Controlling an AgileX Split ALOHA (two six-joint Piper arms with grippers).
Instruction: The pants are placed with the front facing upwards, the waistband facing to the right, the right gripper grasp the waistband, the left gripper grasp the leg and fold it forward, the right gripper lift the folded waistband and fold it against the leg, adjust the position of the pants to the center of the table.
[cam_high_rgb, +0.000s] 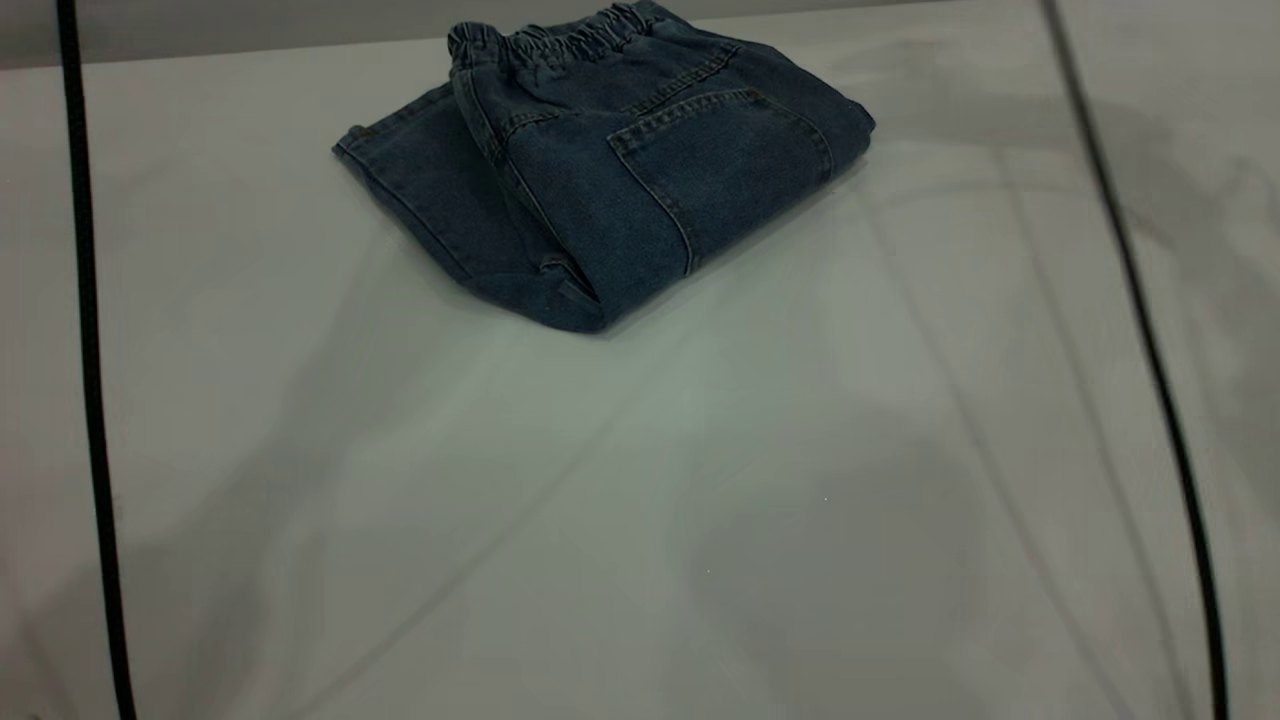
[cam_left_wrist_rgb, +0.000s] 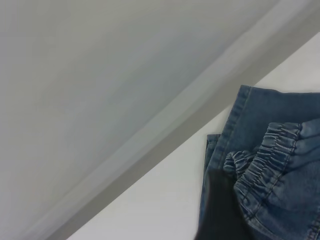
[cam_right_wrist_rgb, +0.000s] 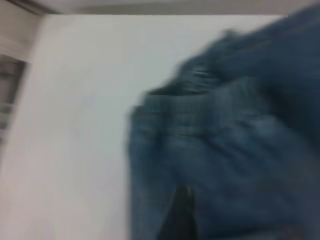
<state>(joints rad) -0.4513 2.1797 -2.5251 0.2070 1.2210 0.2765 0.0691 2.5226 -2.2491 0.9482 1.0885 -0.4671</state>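
Observation:
The pants (cam_high_rgb: 620, 170) lie folded into a compact bundle at the far middle of the table (cam_high_rgb: 640, 500), a back pocket (cam_high_rgb: 720, 160) facing up. The gathered waistband (cam_high_rgb: 560, 40) runs along the bundle's far edge. Neither gripper shows in the exterior view. In the left wrist view the waistband (cam_left_wrist_rgb: 265, 155) and pants (cam_left_wrist_rgb: 280, 210) are close, and a dark blurred part of my left gripper (cam_left_wrist_rgb: 220, 215) lies over the denim. In the right wrist view the pants (cam_right_wrist_rgb: 225, 150) are blurred, with a dark part of my right gripper (cam_right_wrist_rgb: 181, 215) over them.
Two black cables hang across the exterior view, one at the left (cam_high_rgb: 90, 400) and one at the right (cam_high_rgb: 1150, 350). The table's far edge (cam_left_wrist_rgb: 150, 150) runs just behind the pants. Bare tabletop spreads in front of the bundle.

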